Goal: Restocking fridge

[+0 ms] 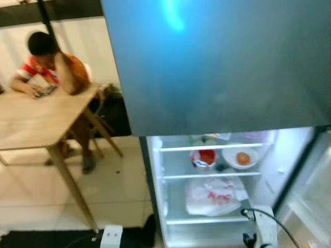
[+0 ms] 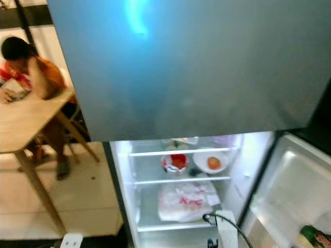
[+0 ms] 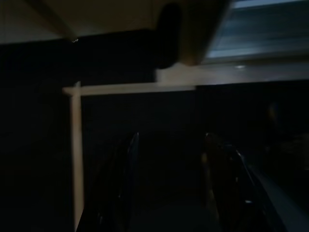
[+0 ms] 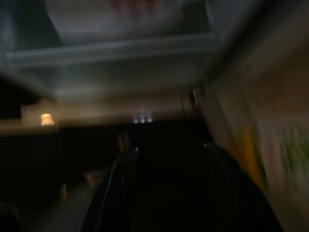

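In the left eye view, the right arm is hanging low before the open fridge, where a KFC bag is lying on the lower shelf under a bowl at the upper shelf's right end. In the left wrist view, the left gripper is showing its fingers apart in shadow. In the right wrist view, the right gripper is also hanging spread, empty.

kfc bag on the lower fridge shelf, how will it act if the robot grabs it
The white KFC bag looks crumpled and slumped, so it is probably floppy and will sag when lifted. Thin plastic may slip between fingers. Its contents are hidden, so weight is uncertain.
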You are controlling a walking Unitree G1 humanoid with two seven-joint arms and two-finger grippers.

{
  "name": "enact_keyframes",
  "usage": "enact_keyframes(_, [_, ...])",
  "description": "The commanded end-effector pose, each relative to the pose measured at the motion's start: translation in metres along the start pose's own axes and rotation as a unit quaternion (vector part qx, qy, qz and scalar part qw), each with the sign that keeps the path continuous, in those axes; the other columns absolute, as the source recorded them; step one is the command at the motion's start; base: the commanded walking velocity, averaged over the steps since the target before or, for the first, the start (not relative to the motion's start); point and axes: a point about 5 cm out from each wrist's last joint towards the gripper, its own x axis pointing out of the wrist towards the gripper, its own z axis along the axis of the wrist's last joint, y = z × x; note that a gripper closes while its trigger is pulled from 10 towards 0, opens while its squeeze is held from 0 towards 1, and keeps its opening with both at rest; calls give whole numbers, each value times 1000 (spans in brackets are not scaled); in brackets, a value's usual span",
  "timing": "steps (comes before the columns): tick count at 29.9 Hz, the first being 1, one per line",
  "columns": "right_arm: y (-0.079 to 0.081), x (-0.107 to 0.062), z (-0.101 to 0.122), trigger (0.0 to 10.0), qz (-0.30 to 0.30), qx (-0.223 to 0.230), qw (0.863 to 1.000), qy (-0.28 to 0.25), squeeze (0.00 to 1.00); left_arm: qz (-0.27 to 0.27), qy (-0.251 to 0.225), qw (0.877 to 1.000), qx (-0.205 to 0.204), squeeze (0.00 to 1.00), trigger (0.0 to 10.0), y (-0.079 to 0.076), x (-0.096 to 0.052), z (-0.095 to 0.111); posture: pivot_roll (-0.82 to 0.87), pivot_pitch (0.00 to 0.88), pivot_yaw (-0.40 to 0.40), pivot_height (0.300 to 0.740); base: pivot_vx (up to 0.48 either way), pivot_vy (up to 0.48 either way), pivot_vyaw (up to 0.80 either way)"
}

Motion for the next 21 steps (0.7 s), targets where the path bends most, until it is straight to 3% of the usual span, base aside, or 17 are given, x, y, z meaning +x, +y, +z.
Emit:
enact_keyframes(1, [1, 0, -3, 10000, 3, -3, 1000, 3, 0, 5, -6, 1000, 4, 0, 10000, 5, 0, 3, -10, 18, 18, 740, -319, 0, 0])
enact_keyframes(12, [1, 0, -1, 10000, 3, -6, 1000, 3, 0, 2, -2, 1000, 10, 0, 10000, 3, 0, 1, -14, 19, 18, 740, -312, 0, 0])
enact_keyframes(21, [1, 0, -1, 10000, 4, -6, 1000, 5, 0, -9, 12, 1000, 25, 0, 10000, 2, 0, 0, -15, 21, 17, 740, 0, 0, 0])
